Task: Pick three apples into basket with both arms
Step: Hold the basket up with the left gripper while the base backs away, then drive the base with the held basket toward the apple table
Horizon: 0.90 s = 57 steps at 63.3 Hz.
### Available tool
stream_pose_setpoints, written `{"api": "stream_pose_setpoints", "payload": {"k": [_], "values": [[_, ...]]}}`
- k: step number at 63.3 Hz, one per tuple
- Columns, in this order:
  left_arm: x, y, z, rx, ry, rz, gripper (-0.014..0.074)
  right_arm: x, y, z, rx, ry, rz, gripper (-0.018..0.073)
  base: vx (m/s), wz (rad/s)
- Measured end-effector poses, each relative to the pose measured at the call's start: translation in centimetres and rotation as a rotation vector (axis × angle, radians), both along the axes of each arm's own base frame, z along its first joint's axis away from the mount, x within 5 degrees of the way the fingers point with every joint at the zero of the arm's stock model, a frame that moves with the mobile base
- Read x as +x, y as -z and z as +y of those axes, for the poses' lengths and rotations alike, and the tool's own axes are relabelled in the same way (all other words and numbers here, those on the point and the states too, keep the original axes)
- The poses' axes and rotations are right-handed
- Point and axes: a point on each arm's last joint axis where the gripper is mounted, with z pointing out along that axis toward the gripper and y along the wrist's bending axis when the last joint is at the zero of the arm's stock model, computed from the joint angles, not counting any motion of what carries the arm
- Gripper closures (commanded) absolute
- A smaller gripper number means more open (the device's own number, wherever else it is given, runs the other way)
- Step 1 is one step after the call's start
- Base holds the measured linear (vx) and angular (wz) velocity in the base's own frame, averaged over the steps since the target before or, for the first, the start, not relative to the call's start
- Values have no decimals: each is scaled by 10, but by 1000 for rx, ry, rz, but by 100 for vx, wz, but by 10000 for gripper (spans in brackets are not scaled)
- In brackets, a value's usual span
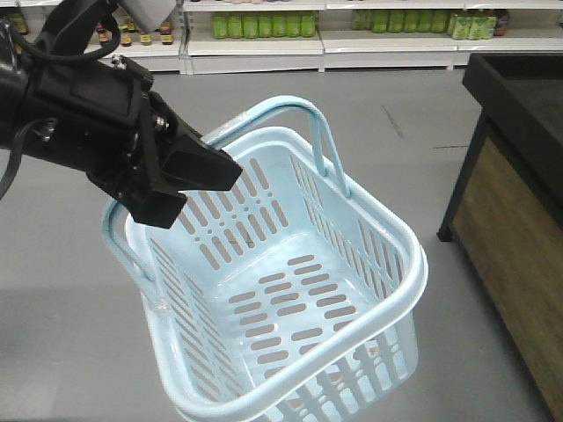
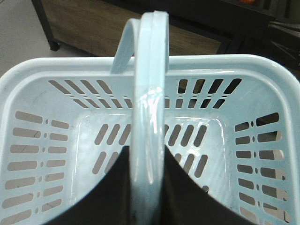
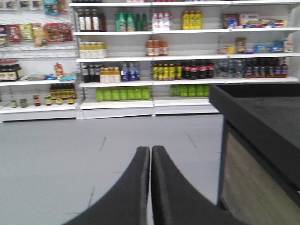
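Note:
The pale blue basket (image 1: 412, 280) hangs tilted above the grey floor, and its slotted inside holds nothing. My left gripper (image 1: 201, 169) comes in from the upper left and is shut on one of the basket's loop handles. In the left wrist view that handle (image 2: 150, 93) runs up between the two black fingers (image 2: 192, 187) of the left gripper (image 2: 147, 164), above the basket's rim (image 2: 234, 61). My right gripper (image 3: 150, 150) is shut with nothing in it, pointing out over the floor. The apples are out of view.
A dark-topped counter with a wooden side (image 1: 519, 185) stands at the right, close to the basket; it also fills the right of the right wrist view as the counter (image 3: 262, 122). Store shelves of bottles (image 3: 140, 70) line the far wall across open grey floor (image 1: 53, 334).

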Motion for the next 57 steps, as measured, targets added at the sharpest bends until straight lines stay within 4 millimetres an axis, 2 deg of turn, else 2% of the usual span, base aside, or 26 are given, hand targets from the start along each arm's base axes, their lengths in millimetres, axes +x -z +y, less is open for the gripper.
{"api": "stream_pose_setpoints", "payload": {"k": [36, 57], "values": [[0, 0, 0, 0, 0, 0, 603, 0, 0, 0, 0, 0, 0, 564, 9, 32], [0, 0, 0, 0, 0, 0, 603, 0, 0, 0, 0, 0, 0, 564, 14, 16]]}}
